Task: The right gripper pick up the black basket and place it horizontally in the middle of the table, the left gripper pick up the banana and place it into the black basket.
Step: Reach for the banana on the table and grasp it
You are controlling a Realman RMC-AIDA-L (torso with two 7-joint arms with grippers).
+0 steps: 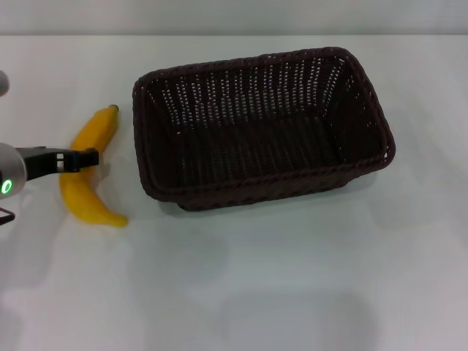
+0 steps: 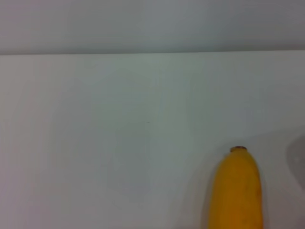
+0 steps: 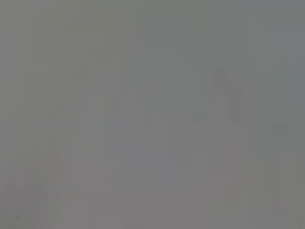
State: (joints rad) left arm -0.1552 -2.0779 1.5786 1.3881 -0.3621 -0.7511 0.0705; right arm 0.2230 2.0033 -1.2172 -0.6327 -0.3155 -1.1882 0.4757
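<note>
The black basket (image 1: 257, 189) stands lengthwise across the middle of the white table (image 1: 292, 285), upright and empty. The banana (image 1: 89, 139) lies flat on the table just left of the basket, its stem end towards the far side. My left gripper (image 1: 82, 159) reaches in from the left edge and sits over the banana's middle. In the left wrist view one end of the banana (image 2: 237, 191) shows on the bare table (image 2: 95, 143). My right gripper is out of view; the right wrist view shows only plain grey.
The table's far edge (image 1: 234, 35) runs along the top of the head view. A silver-grey arm segment with a green light (image 1: 9, 184) sits at the left edge.
</note>
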